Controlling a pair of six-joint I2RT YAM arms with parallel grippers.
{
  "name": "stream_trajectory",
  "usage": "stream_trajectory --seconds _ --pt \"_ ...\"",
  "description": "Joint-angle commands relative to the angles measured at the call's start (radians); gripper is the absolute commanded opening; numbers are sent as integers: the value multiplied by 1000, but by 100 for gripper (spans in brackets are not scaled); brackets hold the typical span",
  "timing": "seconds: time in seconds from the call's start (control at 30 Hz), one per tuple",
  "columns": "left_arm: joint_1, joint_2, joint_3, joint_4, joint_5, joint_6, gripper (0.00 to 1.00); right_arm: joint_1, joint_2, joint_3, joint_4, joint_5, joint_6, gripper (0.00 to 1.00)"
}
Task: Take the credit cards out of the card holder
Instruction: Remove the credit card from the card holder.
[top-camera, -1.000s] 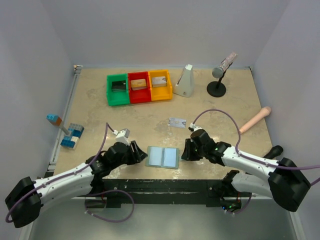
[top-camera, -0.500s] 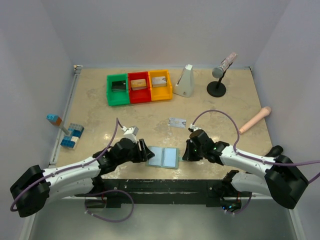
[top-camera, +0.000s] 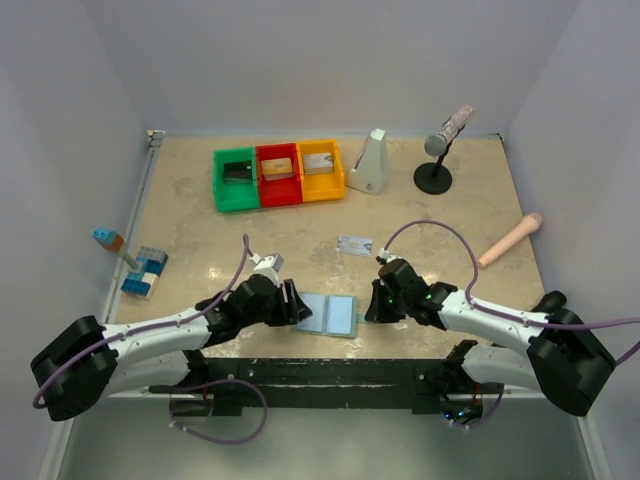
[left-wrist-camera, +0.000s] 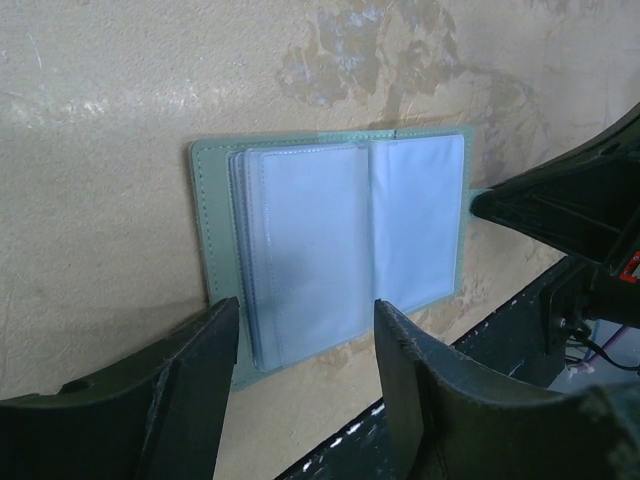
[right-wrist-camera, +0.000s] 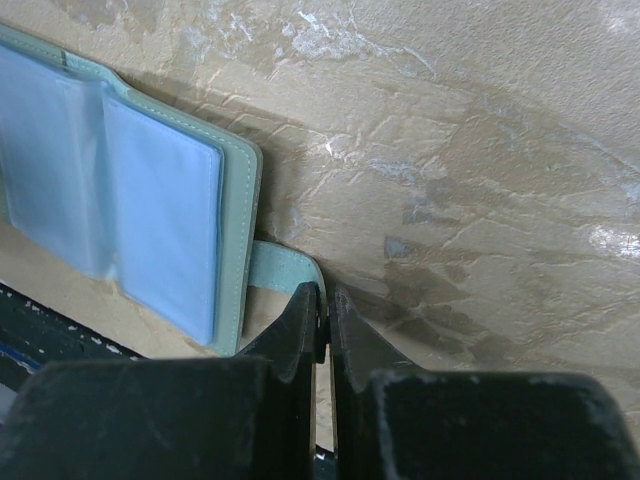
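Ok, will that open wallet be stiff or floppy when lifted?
Probably floppy: the wallet lies open flat with loose plastic sleeves fanned inside. It looks thin and light, so a push would likely slide it across the table.

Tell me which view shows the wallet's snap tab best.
Right wrist: the snap tab is large and sharp, ending between the closed tips of the right gripper. Left wrist shows only a sliver; top external shows it tiny.
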Motion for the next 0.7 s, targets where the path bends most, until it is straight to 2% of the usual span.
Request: stream_trajectory --seconds 0.0,0.37,0.67 --pt "-6 24 38 72 30 20 61 3 4 26 0 -20 -4 0" --pt "-6 86 41 115 65 20 60 3 24 38 11 -31 -7 0" --pt "-7 57 27 216 123 57 58 3 41 38 25 -37 -9 0"
